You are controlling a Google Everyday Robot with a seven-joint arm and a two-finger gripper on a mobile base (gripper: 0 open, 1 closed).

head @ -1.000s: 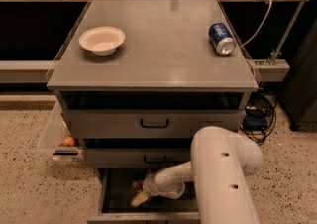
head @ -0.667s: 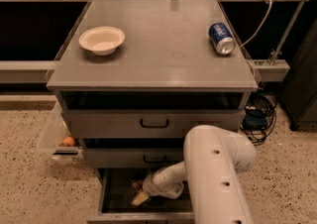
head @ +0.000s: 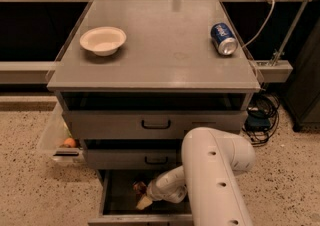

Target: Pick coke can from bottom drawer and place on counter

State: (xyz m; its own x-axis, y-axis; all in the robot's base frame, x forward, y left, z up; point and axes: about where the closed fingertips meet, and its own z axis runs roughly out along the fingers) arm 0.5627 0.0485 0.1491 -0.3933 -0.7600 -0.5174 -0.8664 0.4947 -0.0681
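**Speckled floor and drawer cabinet: contents as found**

Speckled terrazzo floor ran along the foot of a grey metal cabinet.

- Arm: thick, white, nearest the camera; bent down from the right into the cabinet's lowest level.
- Bottom drawer: stood open, dark inside, with its grey front panel at the lower edge of the view.
- Gripper: inside the bottom drawer, low and left of centre, pale tip pointing down-left. Apart or together: could not be told.
- Coke can: small reddish shape in the bottom drawer, just above and beside the gripper. Contact between the two could not be told.
- Middle drawer: black handle; slightly out.
- Top drawer: black handle; widest front.
- Clear plastic bin: left of the cabinet, with a small orange item in it.
- Dark cables: coiled on the floor to the right.
- Bench: broad, flat and grey.
- White bowl: upright, on the far left of the bench.
- Blue soda can: on its side at the far right, silver end towards the camera, well apart from the bowl.
- White cord: rose past the right edge to a fitting on the back rail.
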